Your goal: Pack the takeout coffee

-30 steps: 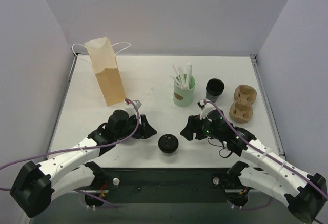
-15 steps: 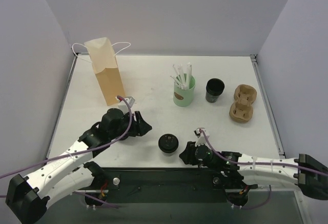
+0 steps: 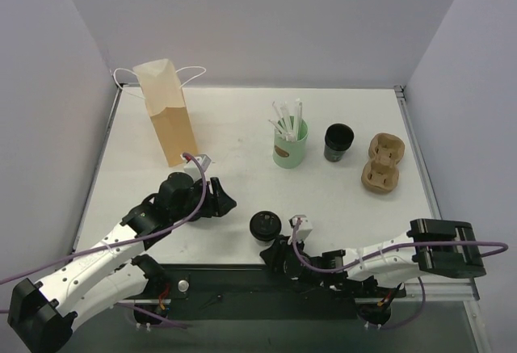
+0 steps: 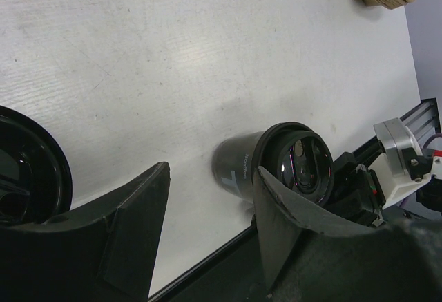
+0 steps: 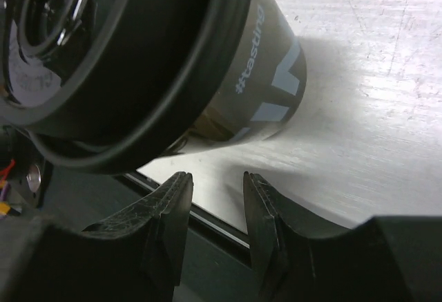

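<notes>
The takeout coffee (image 3: 265, 226), a small black paper cup with a black lid, stands near the table's front edge. In the left wrist view (image 4: 239, 171) it is just beyond my fingertips. In the right wrist view (image 5: 266, 88) it looms close, above my fingertips. My left gripper (image 3: 224, 204) is open and empty, left of the cup, and shows in its own view (image 4: 210, 181). My right gripper (image 3: 273, 257) is low at the front edge, just in front of the cup. Its jaws (image 5: 216, 181) are slightly apart and hold nothing.
A tan paper bag (image 3: 166, 115) with white handles stands at the back left. A mint-green cup with white straws (image 3: 290, 147), a black stack of lids (image 3: 338, 141) and a brown cardboard cup carrier (image 3: 381, 163) are at the back right. The dark front rail (image 3: 258, 276) runs below the table.
My right arm has swung back from the table's middle right down to the front edge, ending just in front of the cup. My left gripper shifted slightly. The cup has not moved.
</notes>
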`<state>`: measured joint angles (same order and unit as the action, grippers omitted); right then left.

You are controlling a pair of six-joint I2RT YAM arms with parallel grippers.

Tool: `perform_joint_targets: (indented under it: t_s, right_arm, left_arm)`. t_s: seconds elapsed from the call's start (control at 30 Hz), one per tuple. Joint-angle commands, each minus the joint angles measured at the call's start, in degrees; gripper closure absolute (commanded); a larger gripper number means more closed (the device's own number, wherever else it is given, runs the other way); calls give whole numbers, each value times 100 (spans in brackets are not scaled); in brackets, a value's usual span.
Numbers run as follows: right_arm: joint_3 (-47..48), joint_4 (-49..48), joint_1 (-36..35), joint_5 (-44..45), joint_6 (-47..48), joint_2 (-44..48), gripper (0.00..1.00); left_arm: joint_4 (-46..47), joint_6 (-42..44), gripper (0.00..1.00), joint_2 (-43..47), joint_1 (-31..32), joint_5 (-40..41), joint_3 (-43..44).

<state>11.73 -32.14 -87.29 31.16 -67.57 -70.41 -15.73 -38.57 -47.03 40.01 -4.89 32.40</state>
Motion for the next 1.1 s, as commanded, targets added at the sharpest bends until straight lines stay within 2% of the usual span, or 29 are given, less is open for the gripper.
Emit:
perform_joint_targets:
  t_s: [0.0,0.2,0.47,0.6,0.83,1.07]
  right_arm:
    - [190,-206,-52,839,-494,-105,63]
    - [76,402,194,1121,-320,466,62]
    - [-232,120,1212,418,410,1073,62]
    - [-92,533,1495,365,648,1214,62]
    - [-197,613,2022,93,833,1310,62]
    - [-30,770,3225,-1233,1659,1661,60]
  left_arm:
    - [0,77,39,53,-37,32,249]
    - [105,218,39,27,-37,-126,205]
    - [351,315,39,-122,-28,-381,117]
    - [386,350,39,-184,-28,-399,108]
    - [474,464,39,-482,-28,-434,275]
    - [772,587,36,-904,42,-654,547]
